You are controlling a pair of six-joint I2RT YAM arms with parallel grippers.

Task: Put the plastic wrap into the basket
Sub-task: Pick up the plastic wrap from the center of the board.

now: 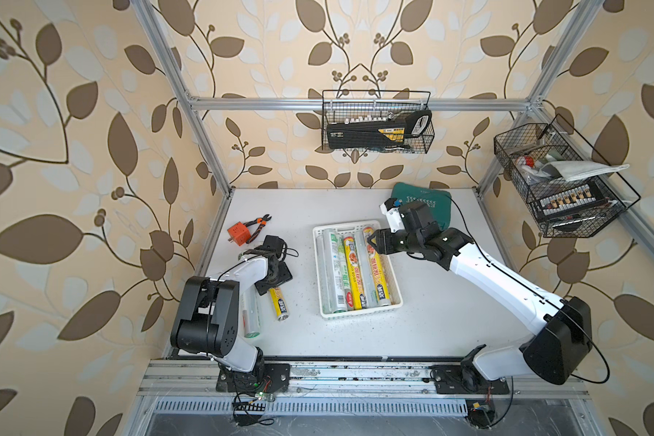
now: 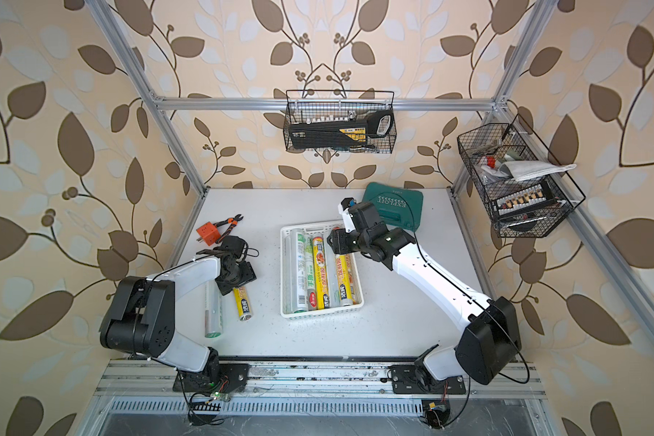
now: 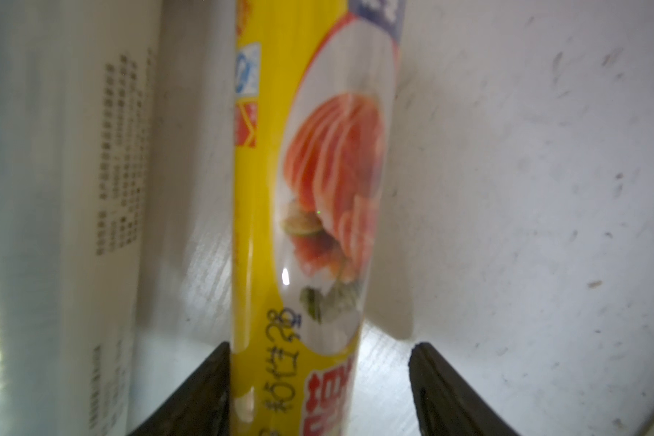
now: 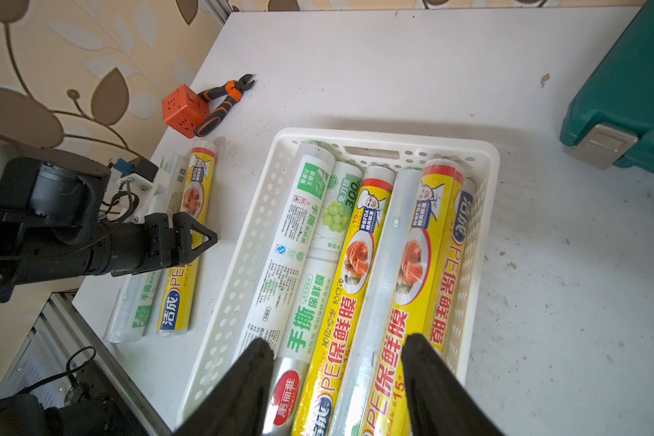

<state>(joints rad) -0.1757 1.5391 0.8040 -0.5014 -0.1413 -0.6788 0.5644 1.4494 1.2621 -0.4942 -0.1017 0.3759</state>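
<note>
Looking from my end of the bench [image 1: 450, 302], the nearest things are two rolls of plastic wrap lying outside the basket [image 1: 359, 314], on its left-arm side and roughly parallel to its long edge. One is a yellow roll [image 1: 279, 305] with a food picture. The other is a clear roll [image 1: 250, 315] with a green label, close beside it on the side away from the basket.

My left hand [image 3: 320, 349] is down over the yellow roll about mid-length, straddling it. Its fingers are spread: in the left wrist view one sits against the roll and the other stands off it with bare bench between, so nothing is pinched.

The basket sits in the middle of the bench, its long side running away from me. It holds a packed row of rolls [image 1: 352, 271], yellow ones mixed with clear and green-and-white ones, all lying lengthwise.

My right hand [image 4: 340, 347] hangs over the basket's far end with its fingers spread and nothing between them. The rolls lie below.

Beyond the two loose rolls, to the basket's far left, an orange cube [image 1: 238, 233] lies touching a pair of pliers [image 1: 259, 224]. A green case [image 2: 393, 205] lies behind the basket's far right corner, partly hidden by the right arm. Two black wire baskets hang above the bench: one [image 1: 376, 122] on the back rail, one [image 1: 559, 181] on the right rail.
</note>
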